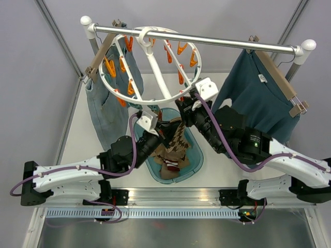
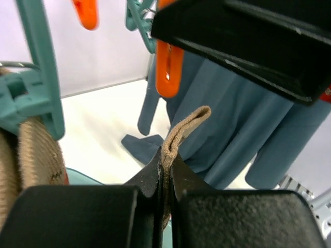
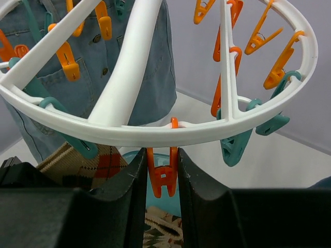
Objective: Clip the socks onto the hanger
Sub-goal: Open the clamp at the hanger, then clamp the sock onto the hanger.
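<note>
- Presently, the left end effector (image 2: 165,178) is clamped on the folded cuff edge of a tan sock (image 2: 178,132). A short loop of the cuff stands up above the closed fingertips.
- From above, that sock (image 1: 178,135) rises out of a teal basin (image 1: 194,155), which sits mid-table toward the near edge. More socks (image 1: 170,161) lie heaped inside the basin.
- The right end effector (image 3: 163,188) has its two fingers pressed against either side of an orange clothespin (image 3: 163,175).
- That pin hangs from the near rim of the hanger (image 3: 155,132).
- The hanger (image 1: 150,64) hangs by its hook from a metal rail (image 1: 232,42) above the far edge of the table (image 1: 77,134), a little left of centre.
- Blue-grey jeans (image 1: 106,113) hang at the left end of the rail and a teal sweater (image 1: 256,98) at the right.
</note>
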Motion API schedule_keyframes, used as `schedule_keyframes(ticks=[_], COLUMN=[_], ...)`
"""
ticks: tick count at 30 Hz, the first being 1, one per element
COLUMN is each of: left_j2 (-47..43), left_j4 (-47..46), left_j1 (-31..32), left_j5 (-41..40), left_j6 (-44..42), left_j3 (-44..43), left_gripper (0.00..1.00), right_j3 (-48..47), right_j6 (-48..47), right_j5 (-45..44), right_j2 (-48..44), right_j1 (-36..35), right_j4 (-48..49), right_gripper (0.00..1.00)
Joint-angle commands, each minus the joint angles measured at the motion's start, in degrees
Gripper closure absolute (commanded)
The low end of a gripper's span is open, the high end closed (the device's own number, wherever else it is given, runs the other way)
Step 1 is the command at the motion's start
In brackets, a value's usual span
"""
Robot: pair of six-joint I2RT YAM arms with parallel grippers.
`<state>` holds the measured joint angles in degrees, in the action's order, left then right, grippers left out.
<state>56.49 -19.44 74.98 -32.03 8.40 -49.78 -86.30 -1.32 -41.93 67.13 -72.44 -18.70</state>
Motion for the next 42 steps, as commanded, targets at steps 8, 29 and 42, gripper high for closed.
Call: schedule_keyframes(ticks=[8,29,42], left_j2=[-1.03,-2.00,-0.15], left_j4=[-5.87,-8.95,-9.03], left_j1=[0.08,-0.18,-0.62], left_j5=[-3.30,-2.16,-2.69], left_j6=[-1.72,-3.04,-2.60], left_j3=[-0.32,1.44,1.26], left_gripper=[0.98,0.98,0.98], right_j3=[-1.33,0.26,0.17], right_j6=[0.97,-0.70,-1.31], right_j5=[1.41,-0.60,-0.17], right_j2=[-1.30,-2.27,-3.15], right_j1=[-0.68,-0.68,-0.68], right_j4=[-2.22,-1.52,-0.81], right_gripper=[1.00,1.00,1.00])
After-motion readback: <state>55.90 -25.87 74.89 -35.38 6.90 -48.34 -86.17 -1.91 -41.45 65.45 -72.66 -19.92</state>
